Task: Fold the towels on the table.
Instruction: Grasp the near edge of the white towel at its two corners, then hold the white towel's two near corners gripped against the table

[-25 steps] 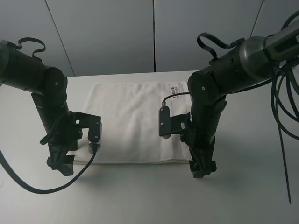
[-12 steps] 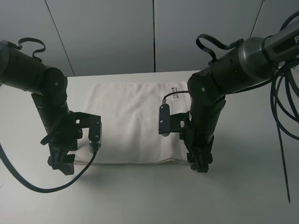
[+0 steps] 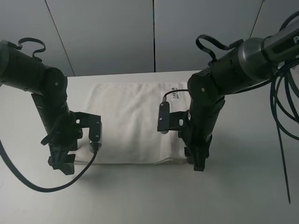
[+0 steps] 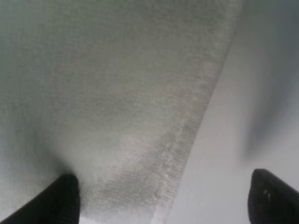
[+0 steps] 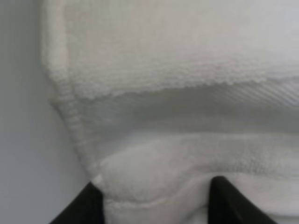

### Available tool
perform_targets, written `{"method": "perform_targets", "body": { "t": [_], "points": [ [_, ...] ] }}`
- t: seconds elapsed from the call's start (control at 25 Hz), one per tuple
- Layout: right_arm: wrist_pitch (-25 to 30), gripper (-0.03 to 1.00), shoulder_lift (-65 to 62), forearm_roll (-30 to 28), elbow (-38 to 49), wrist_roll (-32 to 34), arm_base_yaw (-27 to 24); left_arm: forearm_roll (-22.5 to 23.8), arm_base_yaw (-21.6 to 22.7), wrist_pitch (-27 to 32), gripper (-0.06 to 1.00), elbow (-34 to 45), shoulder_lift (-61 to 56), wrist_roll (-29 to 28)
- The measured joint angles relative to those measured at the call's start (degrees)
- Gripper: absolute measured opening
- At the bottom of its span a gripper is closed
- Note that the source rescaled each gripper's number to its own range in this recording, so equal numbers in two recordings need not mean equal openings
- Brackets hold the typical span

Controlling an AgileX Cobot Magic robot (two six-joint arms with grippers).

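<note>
White terry towel (image 3: 135,121) lies flat on the table (image 3: 243,186); our right gripper (image 5: 154,198) pinches its near corner, the left gripper (image 4: 168,196) gapes over the other. We should clamp both corners before lifting evenly.

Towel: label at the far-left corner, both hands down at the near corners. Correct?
Not quite. The exterior high view shows the label at the far-right corner of the towel, not the far-left. The left hand and right hand are down at the near corners, as you said.
</note>
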Motion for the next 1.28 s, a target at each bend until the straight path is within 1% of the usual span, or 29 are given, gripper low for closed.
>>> {"method": "perform_targets", "body": {
  "t": [0.04,0.08,0.16,0.2,0.24,0.64,0.72,0.76,0.8,0.84,0.92,1.0,1.04,1.08,1.28],
  "points": [
    [-0.1,0.39,0.2,0.0,0.0,0.6,0.0,0.0,0.0,0.0,0.95,0.0,0.0,0.0],
    [-0.3,0.31,0.2,-0.1,0.0,1.3,0.0,0.0,0.0,0.0,0.95,0.0,0.0,0.0],
    [-0.6,0.13,0.3,-0.4,-0.2,2.3,0.0,0.0,0.0,0.0,0.95,0.0,0.0,0.0],
    [-0.6,0.06,0.3,-0.4,-0.2,2.6,0.0,0.0,0.0,0.0,0.95,0.0,0.0,0.0],
    [-0.6,0.04,0.3,-0.4,-0.2,2.7,0.0,0.0,0.0,0.0,0.95,0.0,0.0,0.0],
    [-0.6,0.04,0.3,-0.4,-0.2,2.8,0.0,0.0,0.0,-0.2,0.95,0.0,0.0,0.0],
    [-0.6,0.04,0.3,-0.4,-0.2,2.8,0.0,0.0,0.0,-0.6,0.93,0.0,0.0,0.0],
    [-0.6,0.04,0.3,-0.4,-0.2,2.8,0.0,0.0,0.0,-0.9,0.88,0.0,0.0,-0.1],
    [-0.6,0.04,0.3,-0.4,-0.2,2.8,0.0,0.0,0.0,-1.5,0.81,0.0,0.0,-0.1],
    [-0.6,0.04,0.3,-0.4,-0.2,2.8,0.0,0.0,0.0,-2.0,0.73,0.0,0.1,-0.1],
    [-0.6,0.04,0.3,-0.4,-0.2,2.8,0.0,0.3,0.0,-2.6,0.52,0.0,0.2,-0.1],
    [-0.6,0.04,0.3,-0.4,-0.2,2.8,0.0,0.3,0.0,-2.9,0.38,0.0,0.4,-0.1],
    [-0.6,0.04,0.3,-0.4,-0.2,2.8,0.0,0.3,0.0,-2.9,0.34,0.0,0.4,-0.1],
    [-0.6,0.04,0.3,-0.4,-0.2,2.8,0.0,0.3,0.0,-2.9,0.34,0.0,0.4,-0.1],
    [-0.6,0.04,0.3,-0.4,-0.2,3.0,0.0,0.3,0.0,-2.9,0.38,0.0,0.4,-0.1]
  ]
}}
